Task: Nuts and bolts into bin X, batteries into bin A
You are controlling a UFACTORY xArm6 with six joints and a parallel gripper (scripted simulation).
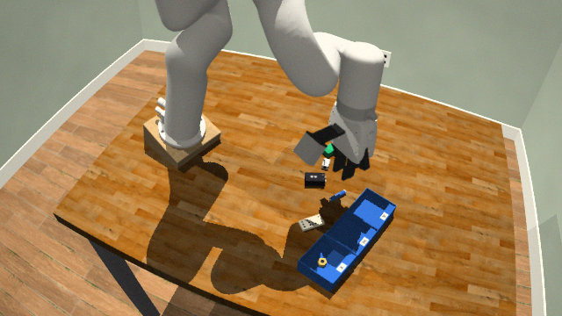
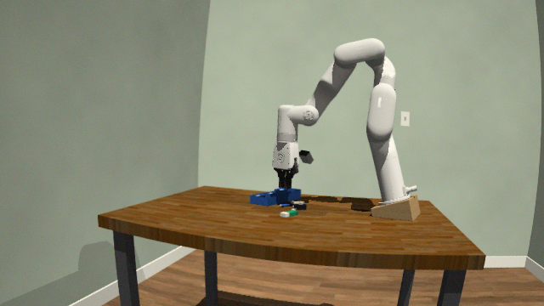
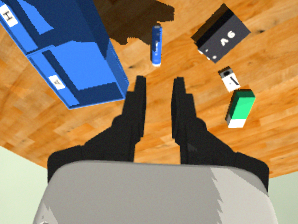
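Blue battery | slim cylinder | whitish end | lying flat

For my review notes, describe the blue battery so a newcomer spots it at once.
On the wooden table stands a long blue three-part bin. Just outside it lies the small blue cylinder: slim and round, unlike the boxy black block.

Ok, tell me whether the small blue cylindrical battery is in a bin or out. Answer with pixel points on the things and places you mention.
Out: the small blue cylindrical battery (image 1: 338, 195) (image 2: 285, 205) (image 3: 156, 45) lies on the wooden table, beside the bins.
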